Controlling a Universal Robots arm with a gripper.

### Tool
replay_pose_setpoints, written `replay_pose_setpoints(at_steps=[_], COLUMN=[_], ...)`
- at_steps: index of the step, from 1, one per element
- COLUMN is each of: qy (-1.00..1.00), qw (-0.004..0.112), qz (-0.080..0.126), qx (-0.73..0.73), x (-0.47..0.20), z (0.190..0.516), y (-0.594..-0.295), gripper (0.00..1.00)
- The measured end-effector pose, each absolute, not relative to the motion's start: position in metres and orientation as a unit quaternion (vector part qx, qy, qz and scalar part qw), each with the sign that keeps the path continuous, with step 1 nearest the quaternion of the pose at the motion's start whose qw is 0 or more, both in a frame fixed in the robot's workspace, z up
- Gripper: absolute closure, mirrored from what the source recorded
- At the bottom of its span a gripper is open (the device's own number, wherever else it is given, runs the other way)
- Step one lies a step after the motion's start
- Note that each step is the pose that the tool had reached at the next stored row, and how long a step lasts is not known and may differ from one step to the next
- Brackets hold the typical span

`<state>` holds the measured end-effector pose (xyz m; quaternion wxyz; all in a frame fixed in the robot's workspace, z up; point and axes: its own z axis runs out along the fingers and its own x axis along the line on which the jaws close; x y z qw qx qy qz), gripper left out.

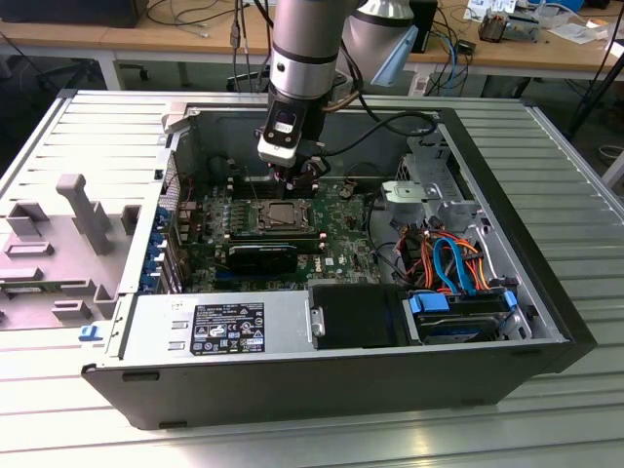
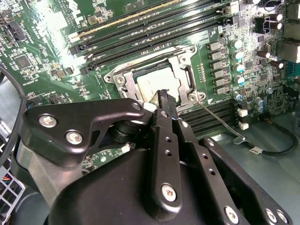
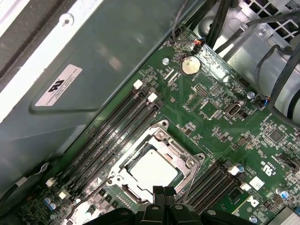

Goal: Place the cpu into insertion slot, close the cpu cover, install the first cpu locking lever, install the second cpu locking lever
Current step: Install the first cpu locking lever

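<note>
cpu [image 3: 152,169] | lies under cpu cover [image 3: 183,154] | claw [image 3: 164,191] pinched together, holds nothing, at cover's edge | danger: it could slip off thin lever [image 2: 220,120] and scratch green board [image 3: 211,117]

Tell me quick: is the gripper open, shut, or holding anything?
Gripper: shut, holding nothing, close to the cpu cover.

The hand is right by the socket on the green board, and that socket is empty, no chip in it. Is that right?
Not empty. In both wrist views the cpu lies in the insertion slot, its silver-grey top showing. The rest holds: the hand is right by that socket on the green board.
</note>
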<state>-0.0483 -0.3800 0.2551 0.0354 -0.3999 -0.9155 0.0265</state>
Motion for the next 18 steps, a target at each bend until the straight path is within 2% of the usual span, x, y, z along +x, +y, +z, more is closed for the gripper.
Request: replay_pose_setpoints(at_steps=[18], qy=[-0.917], qw=[0.036], qz=[0.025], qx=[-0.396], x=[-0.0484], z=[0.2551], y=[-0.3799], gripper=[0.89])
